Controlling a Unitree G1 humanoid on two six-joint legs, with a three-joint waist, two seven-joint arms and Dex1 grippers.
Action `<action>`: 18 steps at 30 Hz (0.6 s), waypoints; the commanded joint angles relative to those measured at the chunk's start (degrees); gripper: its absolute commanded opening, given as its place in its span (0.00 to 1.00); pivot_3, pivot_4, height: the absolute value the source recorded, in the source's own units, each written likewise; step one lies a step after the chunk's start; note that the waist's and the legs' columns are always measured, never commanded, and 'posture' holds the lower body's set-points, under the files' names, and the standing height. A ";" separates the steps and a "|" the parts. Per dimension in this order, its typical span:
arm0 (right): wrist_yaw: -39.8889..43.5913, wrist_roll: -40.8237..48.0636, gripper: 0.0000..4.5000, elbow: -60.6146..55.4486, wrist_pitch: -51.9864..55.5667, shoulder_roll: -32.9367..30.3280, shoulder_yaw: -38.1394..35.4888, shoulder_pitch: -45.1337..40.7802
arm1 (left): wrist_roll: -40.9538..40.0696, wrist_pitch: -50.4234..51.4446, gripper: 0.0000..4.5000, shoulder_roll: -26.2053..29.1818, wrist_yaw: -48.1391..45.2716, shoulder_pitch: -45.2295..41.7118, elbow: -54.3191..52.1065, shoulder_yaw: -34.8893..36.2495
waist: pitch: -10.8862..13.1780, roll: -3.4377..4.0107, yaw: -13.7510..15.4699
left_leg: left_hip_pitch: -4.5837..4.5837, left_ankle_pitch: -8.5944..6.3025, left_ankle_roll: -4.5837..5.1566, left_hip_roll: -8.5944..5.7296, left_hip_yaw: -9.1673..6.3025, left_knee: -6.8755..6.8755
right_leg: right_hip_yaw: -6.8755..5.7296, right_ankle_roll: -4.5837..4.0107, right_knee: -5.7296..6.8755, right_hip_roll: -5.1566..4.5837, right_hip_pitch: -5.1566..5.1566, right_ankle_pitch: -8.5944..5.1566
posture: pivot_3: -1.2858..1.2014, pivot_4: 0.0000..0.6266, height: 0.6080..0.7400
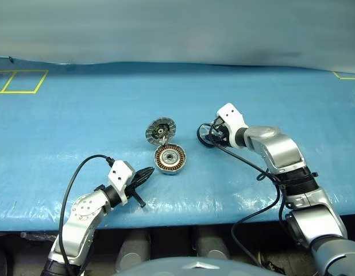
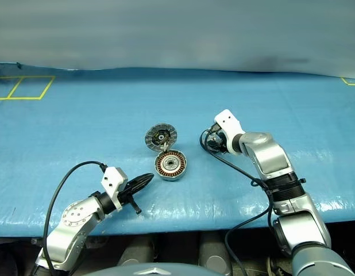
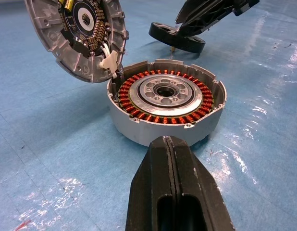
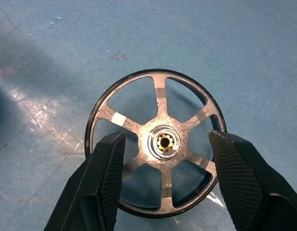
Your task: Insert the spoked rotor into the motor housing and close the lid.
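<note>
The right hand [image 4: 165, 159] is held open, fingers straddling the spoked rotor [image 4: 158, 139], not gripped. The left hand [image 3: 170, 144] is closed, empty, just short of the motor housing [image 3: 165, 103]; the lid [image 3: 79, 36] stands raised.

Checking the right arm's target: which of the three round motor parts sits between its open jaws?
The spoked rotor: black rim, silver spokes, lying flat apart from the others. The motor housing shows copper windings; its hinged lid stands tilted open.

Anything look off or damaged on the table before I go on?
Nothing stands out. The motor housing sits flat with its lid swung open and upright, windings tidy. The spoked rotor lies flat on the blue table, intact, with the open right gripper over it. The left gripper is shut, near the housing.
</note>
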 commanded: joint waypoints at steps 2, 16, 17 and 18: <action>0.20 0.54 0.65 -0.09 0.78 0.27 -1.97 -0.50 | -0.37 -0.42 0.00 0.33 -0.38 -0.06 -2.42 -0.23 | 0.00 0.00 0.00 | 0.00 0.00 0.00 0.00 0.00 0.00 | 0.00 0.00 0.00 0.00 0.00 0.00 | 0.52 0.24 1.00; 0.93 1.18 0.51 2.31 -0.32 2.05 -2.51 0.48 | -0.47 -1.01 0.00 -0.02 -0.49 0.76 -1.82 0.06 | -0.01 0.01 -0.01 | 0.04 0.00 0.00 0.00 0.00 0.02 | 0.00 0.00 0.02 0.00 0.04 0.01 | 0.52 0.24 1.00; 0.96 1.17 0.43 2.38 -0.37 2.08 -2.52 0.48 | -0.44 -1.04 0.00 -0.02 -0.49 0.82 -1.78 0.05 | -0.01 0.01 -0.02 | 0.06 0.00 0.00 0.00 0.00 0.02 | 0.00 0.00 0.02 0.00 0.06 0.00 | 0.52 0.24 1.00; 0.97 1.11 0.37 2.44 -0.44 2.10 -2.47 0.47 | -0.43 -1.12 0.00 -0.02 -0.51 0.90 -1.73 0.05 | -0.01 0.00 -0.03 | 0.07 0.00 0.00 0.00 0.00 0.02 | 0.00 0.00 0.02 0.00 0.08 0.00 | 0.52 0.24 1.00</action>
